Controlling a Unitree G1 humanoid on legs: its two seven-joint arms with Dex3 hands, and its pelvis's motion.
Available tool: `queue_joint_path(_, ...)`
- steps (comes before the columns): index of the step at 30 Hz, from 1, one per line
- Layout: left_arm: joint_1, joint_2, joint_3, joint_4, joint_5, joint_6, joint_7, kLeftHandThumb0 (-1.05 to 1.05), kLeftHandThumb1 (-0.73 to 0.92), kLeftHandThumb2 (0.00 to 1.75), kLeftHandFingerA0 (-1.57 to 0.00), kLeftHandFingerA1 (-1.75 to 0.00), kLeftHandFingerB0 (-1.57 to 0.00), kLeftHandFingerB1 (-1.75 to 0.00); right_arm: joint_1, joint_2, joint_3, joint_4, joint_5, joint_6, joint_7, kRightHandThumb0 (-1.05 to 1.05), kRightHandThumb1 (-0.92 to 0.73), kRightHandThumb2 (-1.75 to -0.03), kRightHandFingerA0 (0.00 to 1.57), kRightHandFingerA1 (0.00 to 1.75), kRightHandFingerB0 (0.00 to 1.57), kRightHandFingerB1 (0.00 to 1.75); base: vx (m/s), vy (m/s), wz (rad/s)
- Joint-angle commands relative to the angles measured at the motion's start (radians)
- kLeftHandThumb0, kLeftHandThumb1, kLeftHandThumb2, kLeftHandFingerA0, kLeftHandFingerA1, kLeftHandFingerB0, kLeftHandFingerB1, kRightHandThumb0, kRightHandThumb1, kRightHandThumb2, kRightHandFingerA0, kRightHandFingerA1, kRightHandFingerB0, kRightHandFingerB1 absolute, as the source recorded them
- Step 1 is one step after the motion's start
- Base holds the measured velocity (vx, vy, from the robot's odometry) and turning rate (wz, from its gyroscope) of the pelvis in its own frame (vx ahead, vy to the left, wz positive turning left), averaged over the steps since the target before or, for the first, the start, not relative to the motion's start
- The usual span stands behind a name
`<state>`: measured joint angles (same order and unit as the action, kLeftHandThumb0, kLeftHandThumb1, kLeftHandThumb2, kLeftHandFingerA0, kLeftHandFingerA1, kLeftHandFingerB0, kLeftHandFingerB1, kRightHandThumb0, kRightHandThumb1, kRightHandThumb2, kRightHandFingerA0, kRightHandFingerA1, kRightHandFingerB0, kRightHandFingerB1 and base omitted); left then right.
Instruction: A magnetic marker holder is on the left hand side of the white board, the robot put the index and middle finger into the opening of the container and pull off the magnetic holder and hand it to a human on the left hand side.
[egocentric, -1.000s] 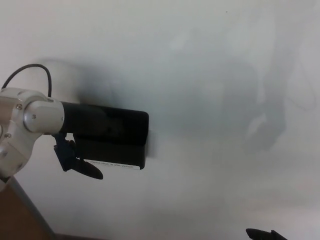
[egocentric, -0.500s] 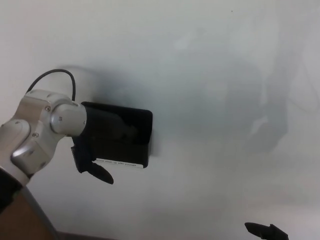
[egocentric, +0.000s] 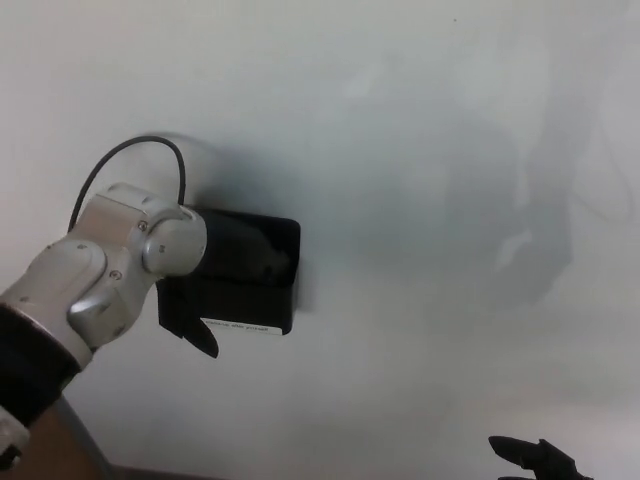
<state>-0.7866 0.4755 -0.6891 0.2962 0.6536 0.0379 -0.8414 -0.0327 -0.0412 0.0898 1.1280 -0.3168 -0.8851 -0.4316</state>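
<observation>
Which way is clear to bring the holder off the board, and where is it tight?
The whiteboard is bare above and right of the marker holder, down to the right hand at the bottom edge. It is crowded left of the holder, where the left hand and its silver wrist fill the space.

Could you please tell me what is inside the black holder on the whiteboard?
The left hand's fingers reach into the holder's opening. Any markers would be hidden by the hand and the dark interior.
</observation>
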Motion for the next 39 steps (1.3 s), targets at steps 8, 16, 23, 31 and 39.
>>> queue_joint_path(8,-0.065,-0.032,-0.133,0.121,0.192,0.000,0.083,-0.28,0.71,0.61,-0.72,-0.73,-0.66,-0.45,-0.021,-0.013,-0.008,-0.004,0.015,-0.005,0.005,-0.55,-0.68,-0.61,0.77,0.50,0.66,0.46,0.00,0.000,0.00)
queue_joint_path(16,-0.064,-0.097,-0.011,0.268,0.028,-0.020,0.067,-0.25,0.67,0.83,-0.74,-1.55,-0.70,-1.37,-0.028,-0.017,-0.004,-0.006,0.008,0.005,0.007,-0.56,-0.69,-0.61,0.78,0.50,0.68,0.47,0.00,0.000,0.00)
queue_joint_path(23,-0.078,-0.126,0.070,0.402,-0.070,-0.117,0.050,-0.23,0.57,0.99,-0.76,-1.68,-0.68,-1.50,-0.034,-0.020,-0.001,-0.009,0.003,0.000,0.004,-0.55,-0.70,-0.61,0.79,0.51,0.69,0.47,0.00,0.000,0.01)
queue_joint_path(31,-0.092,-0.154,0.211,0.519,-0.209,-0.111,-0.047,-0.14,0.60,0.93,-0.84,-1.64,-0.69,-1.47,-0.046,-0.026,0.001,-0.006,0.005,-0.010,0.008,-0.54,-0.71,-0.61,0.80,0.52,0.72,0.48,0.00,0.000,0.00)
queue_joint_path(39,-0.067,-0.218,0.454,0.613,-0.441,0.082,-0.189,-0.04,0.61,0.94,-0.79,-1.61,-0.80,-1.16,-0.049,-0.034,-0.001,-0.004,0.010,-0.007,0.021,-0.53,-0.72,-0.62,0.82,0.52,0.73,0.49,0.00,0.000,0.00)
